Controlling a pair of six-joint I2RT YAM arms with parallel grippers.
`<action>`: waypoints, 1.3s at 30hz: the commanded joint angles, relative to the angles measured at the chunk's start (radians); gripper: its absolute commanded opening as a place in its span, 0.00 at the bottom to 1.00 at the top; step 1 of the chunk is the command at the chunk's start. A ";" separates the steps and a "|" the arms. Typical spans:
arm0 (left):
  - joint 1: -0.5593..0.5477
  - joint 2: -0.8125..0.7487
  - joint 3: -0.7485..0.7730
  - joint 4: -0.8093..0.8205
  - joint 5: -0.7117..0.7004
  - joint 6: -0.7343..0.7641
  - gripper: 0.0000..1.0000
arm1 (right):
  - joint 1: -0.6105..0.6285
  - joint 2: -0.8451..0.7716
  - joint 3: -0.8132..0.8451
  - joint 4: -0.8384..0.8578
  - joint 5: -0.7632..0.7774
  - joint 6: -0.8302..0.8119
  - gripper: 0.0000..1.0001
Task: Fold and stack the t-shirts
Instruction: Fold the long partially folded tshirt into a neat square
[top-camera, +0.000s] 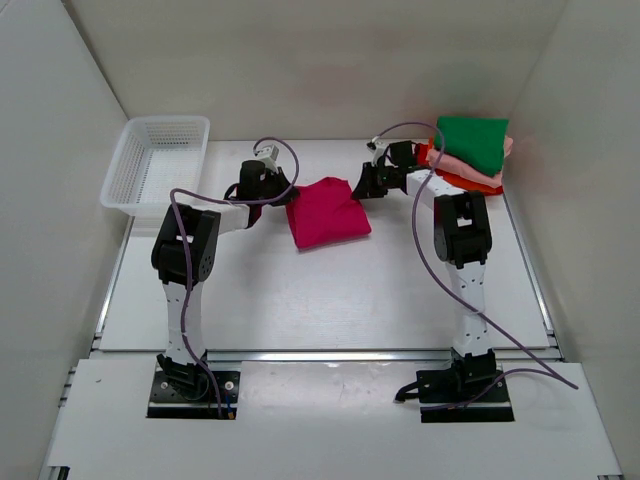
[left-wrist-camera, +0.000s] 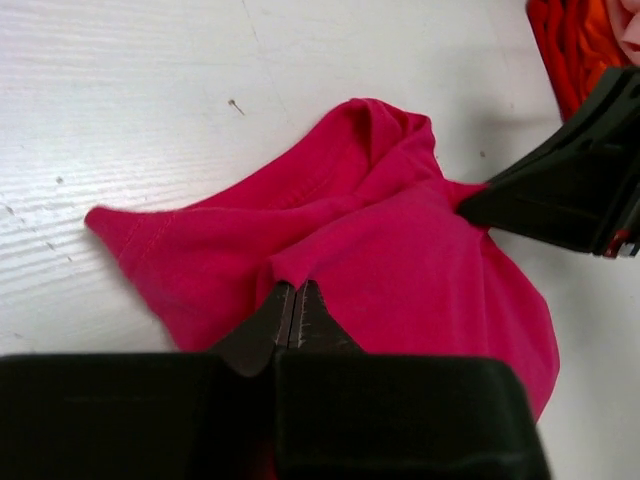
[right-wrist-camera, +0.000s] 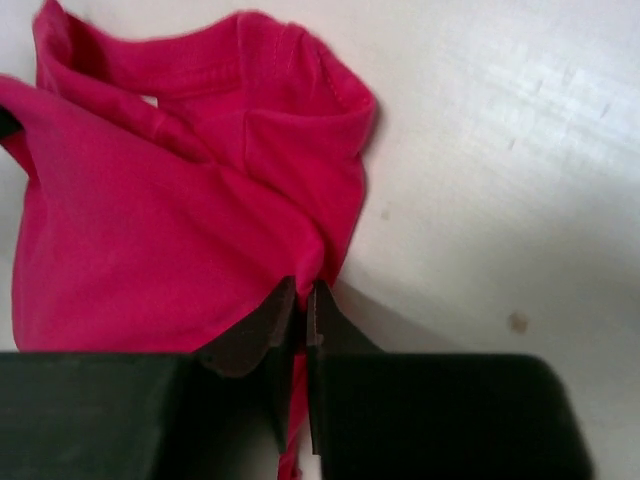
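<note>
The magenta-pink t-shirt (top-camera: 327, 212) lies bunched in the middle of the table, partly folded. My left gripper (top-camera: 285, 193) is shut on its left edge; the left wrist view shows the jaws (left-wrist-camera: 296, 290) pinching the cloth (left-wrist-camera: 400, 250). My right gripper (top-camera: 362, 190) is shut on its upper right corner; the right wrist view shows cloth (right-wrist-camera: 170, 230) squeezed between the jaws (right-wrist-camera: 303, 292). A stack of folded t-shirts stands at the back right: green (top-camera: 472, 142) on top, then light pink (top-camera: 455, 163), orange and red (top-camera: 475, 184).
A white plastic mesh basket (top-camera: 155, 162) sits at the back left, overhanging the table edge. White walls close in on three sides. The right gripper's black body (left-wrist-camera: 575, 185) shows in the left wrist view.
</note>
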 joint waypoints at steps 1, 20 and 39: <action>-0.005 -0.057 -0.045 0.021 0.040 -0.018 0.00 | 0.014 -0.122 -0.089 0.031 -0.019 -0.021 0.01; -0.050 -0.863 -0.652 -0.048 0.111 -0.038 0.00 | 0.149 -0.992 -0.914 0.132 0.125 -0.021 0.00; -0.096 -1.429 -0.831 -0.324 0.086 -0.150 0.00 | 0.241 -1.319 -1.047 0.007 0.136 0.055 0.00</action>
